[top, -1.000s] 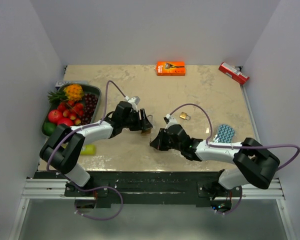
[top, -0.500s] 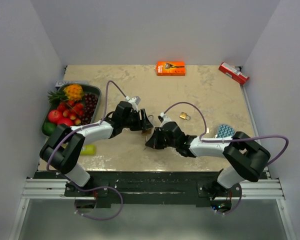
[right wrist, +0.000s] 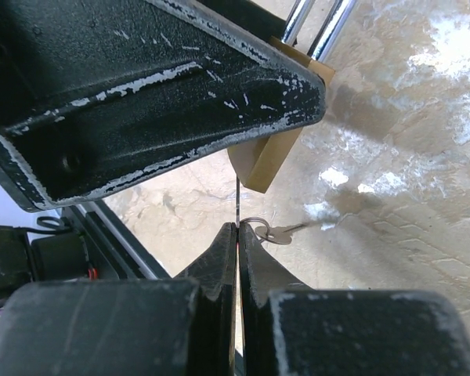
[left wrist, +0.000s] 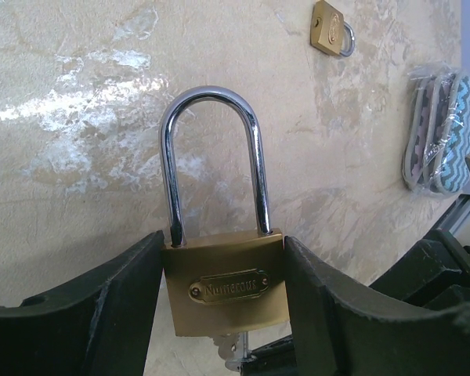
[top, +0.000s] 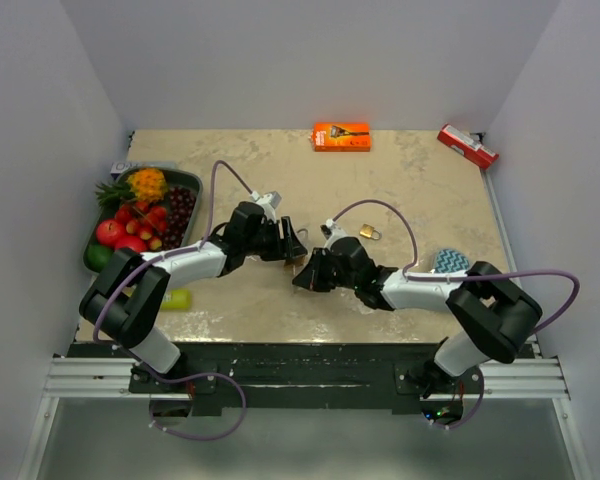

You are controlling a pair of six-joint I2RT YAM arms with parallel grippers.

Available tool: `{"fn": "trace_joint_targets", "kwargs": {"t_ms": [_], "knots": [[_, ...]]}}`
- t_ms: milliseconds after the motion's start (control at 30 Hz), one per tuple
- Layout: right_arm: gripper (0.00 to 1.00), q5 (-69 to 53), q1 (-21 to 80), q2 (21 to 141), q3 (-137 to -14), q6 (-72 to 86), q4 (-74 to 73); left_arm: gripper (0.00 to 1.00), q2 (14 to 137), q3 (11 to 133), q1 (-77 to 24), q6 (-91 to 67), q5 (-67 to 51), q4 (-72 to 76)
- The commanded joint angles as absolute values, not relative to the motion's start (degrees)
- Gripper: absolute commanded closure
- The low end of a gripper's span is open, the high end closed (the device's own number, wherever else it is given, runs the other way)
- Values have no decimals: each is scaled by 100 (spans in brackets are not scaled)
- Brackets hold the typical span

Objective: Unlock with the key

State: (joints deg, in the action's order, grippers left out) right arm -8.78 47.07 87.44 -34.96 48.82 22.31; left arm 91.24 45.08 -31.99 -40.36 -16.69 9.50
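My left gripper [left wrist: 223,294] is shut on a brass padlock [left wrist: 225,286], its steel shackle [left wrist: 211,157] closed and pointing away. In the top view the lock [top: 293,246] is held above the table centre. My right gripper [right wrist: 237,235] is shut on a thin key [right wrist: 238,202], seen edge-on, whose tip enters the underside of the lock body [right wrist: 268,160]. A ring with a spare key [right wrist: 280,232] hangs beside it. The key's end shows below the lock in the left wrist view [left wrist: 233,352]. The right gripper [top: 302,275] sits just below the lock.
A second small padlock [top: 370,232] lies on the table right of the grippers. A fruit tray [top: 93,242] stands at left, a green object [top: 177,298] near it. An orange box [top: 341,136], a red box [top: 467,146] and a chevron sponge [top: 447,266] lie around.
My right gripper has moved left toward the padlock, bringing the key to the lock's underside. The left arm has held still.
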Motion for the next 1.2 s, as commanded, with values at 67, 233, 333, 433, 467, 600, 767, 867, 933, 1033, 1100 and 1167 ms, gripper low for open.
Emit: {"fn": "trace_joint_targets", "kwargs": {"t_ms": [67, 233, 333, 433, 467, 600, 767, 867, 933, 1033, 1100, 1167], "knots": [[100, -1028, 4483, 8824, -3472, 4948, 2847, 100, 8930, 4526, -3182, -4201, -1925, 1424], [100, -1107, 4456, 8921, -3410, 4992, 2962, 100, 8930, 4526, -3173, -4192, -1934, 1424], [100, -1099, 4447, 8947, -3401, 5001, 2971, 100, 8921, 4526, -3182, -4201, -1934, 1424], [100, -1107, 4421, 8912, -3410, 5010, 2962, 100, 8912, 4518, -3182, -4201, -1925, 1424], [100, -1099, 4403, 8912, -3401, 5001, 2962, 100, 8912, 4526, -3182, -4192, -1925, 1424], [100, -1081, 4359, 8868, -3393, 4922, 2979, 100, 8921, 4526, -3182, -4201, -1960, 1424], [100, -1099, 4202, 8798, -3357, 4860, 3076, 100, 8921, 4474, -3173, -4236, -2074, 1529], [100, -1099, 4131, 8772, -3366, 4816, 3190, 100, 8859, 4386, -3173, -4254, -2083, 1608], [100, -1099, 4131, 8754, -3419, 4747, 3269, 100, 8833, 4290, -3182, -4306, -2092, 1678], [100, -1029, 4122, 8763, -3498, 4624, 3305, 100, 8789, 4062, -3190, -4543, -2118, 1941], [100, -993, 4131, 8789, -3542, 4562, 3305, 100, 8745, 3956, -3182, -4675, -2145, 2056], [100, -949, 4131, 8824, -3560, 4474, 3305, 100, 8710, 3841, -3190, -4746, -2092, 2144]]}}
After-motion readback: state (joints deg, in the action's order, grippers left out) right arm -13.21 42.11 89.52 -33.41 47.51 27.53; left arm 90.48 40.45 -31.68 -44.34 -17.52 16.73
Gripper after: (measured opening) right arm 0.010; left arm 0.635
